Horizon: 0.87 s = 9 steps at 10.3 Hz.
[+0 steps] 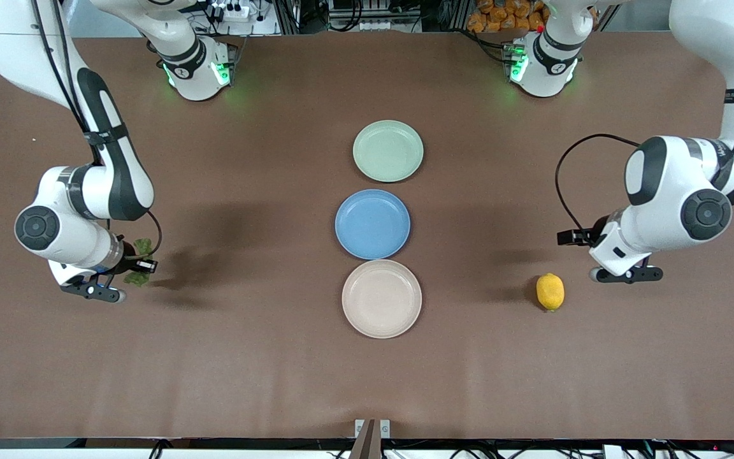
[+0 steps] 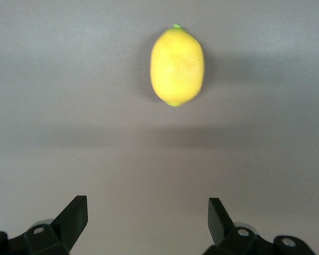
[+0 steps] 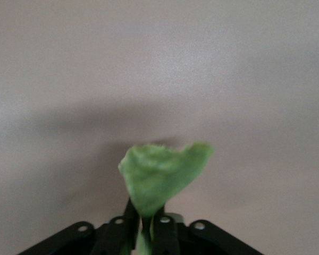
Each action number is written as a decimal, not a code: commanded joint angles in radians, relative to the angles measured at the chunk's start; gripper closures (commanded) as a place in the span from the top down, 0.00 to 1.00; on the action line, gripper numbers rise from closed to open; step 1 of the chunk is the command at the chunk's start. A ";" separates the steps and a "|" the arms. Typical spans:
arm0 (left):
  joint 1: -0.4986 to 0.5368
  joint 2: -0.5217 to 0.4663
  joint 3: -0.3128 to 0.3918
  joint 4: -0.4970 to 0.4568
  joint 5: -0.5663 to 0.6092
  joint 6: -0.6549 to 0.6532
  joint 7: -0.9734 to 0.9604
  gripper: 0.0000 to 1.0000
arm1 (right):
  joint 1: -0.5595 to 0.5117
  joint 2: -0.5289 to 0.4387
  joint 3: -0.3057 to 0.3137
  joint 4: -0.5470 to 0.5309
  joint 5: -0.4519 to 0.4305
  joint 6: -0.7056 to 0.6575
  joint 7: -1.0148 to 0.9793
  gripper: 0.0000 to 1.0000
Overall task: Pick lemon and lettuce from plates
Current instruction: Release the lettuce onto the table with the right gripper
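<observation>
The yellow lemon [image 1: 550, 291] lies on the brown table toward the left arm's end, level with the beige plate [image 1: 381, 298]. It also shows in the left wrist view [image 2: 177, 66]. My left gripper [image 2: 148, 215] is open and empty, beside the lemon and apart from it [image 1: 627, 274]. My right gripper [image 3: 147, 215] is shut on the green lettuce [image 3: 162, 175] and holds it over the bare table at the right arm's end [image 1: 139, 262]. The mint green plate [image 1: 388, 151] and the beige plate are both empty.
An empty blue plate [image 1: 372, 224] sits between the mint and beige plates in the table's middle. Both arm bases stand along the edge farthest from the front camera. The front edge of the table has a small bracket [image 1: 372, 428].
</observation>
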<state>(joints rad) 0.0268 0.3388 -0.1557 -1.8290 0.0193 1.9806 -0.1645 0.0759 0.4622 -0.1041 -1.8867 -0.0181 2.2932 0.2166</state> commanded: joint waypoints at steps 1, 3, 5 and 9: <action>-0.013 -0.073 -0.018 -0.012 -0.019 0.015 -0.074 1.00 | -0.016 -0.011 0.018 -0.012 -0.006 0.002 -0.010 1.00; -0.021 -0.124 -0.015 0.005 -0.022 -0.003 -0.070 1.00 | -0.015 -0.049 0.018 -0.040 -0.006 -0.003 -0.035 1.00; -0.021 -0.178 0.002 0.019 -0.022 -0.034 -0.014 1.00 | -0.015 -0.168 0.018 -0.138 -0.006 0.000 -0.133 1.00; -0.022 -0.234 0.048 0.118 -0.021 -0.207 0.137 1.00 | -0.012 -0.419 0.017 -0.351 -0.006 0.026 -0.141 1.00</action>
<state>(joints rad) 0.0101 0.1328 -0.1210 -1.7378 0.0156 1.8194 -0.0644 0.0757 0.1815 -0.0995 -2.1074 -0.0181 2.2936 0.0894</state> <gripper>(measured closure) 0.000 0.000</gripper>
